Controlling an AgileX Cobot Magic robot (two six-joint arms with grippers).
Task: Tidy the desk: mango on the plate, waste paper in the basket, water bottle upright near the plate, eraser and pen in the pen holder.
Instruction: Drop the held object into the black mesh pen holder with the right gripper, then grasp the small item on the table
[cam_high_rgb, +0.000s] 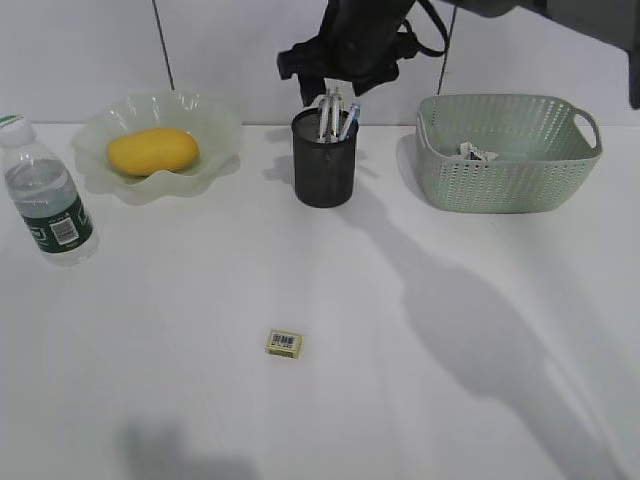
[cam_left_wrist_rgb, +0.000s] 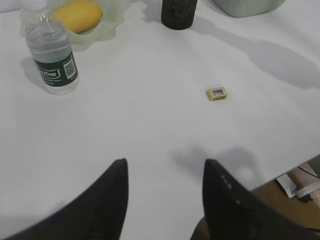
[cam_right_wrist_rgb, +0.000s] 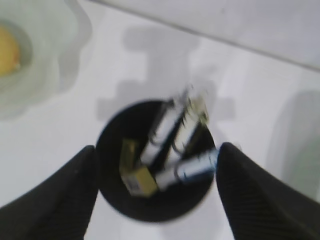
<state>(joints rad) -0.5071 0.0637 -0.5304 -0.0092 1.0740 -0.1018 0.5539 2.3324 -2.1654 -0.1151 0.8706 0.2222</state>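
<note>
The right hand (cam_right_wrist_rgb: 155, 175) hangs open above the pen holder (cam_high_rgb: 324, 160); descending carelessly, it might topple it, spilling pens (cam_high_rgb: 335, 115).

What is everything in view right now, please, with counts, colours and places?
desk: one, white, under everything
mango: one, yellow-orange, on the plate
plate: one, pale green, back left
bottle: one, clear with green label, upright left of plate
pen holder: one, black, back centre
pens: several, silvery, in holder
erasers: two, yellow; one in holder, one on desk
basket: one, sage green, back right
paper: one, white-grey, in basket
left gripper: black, open, empty
right gripper: black, open above holder
</note>
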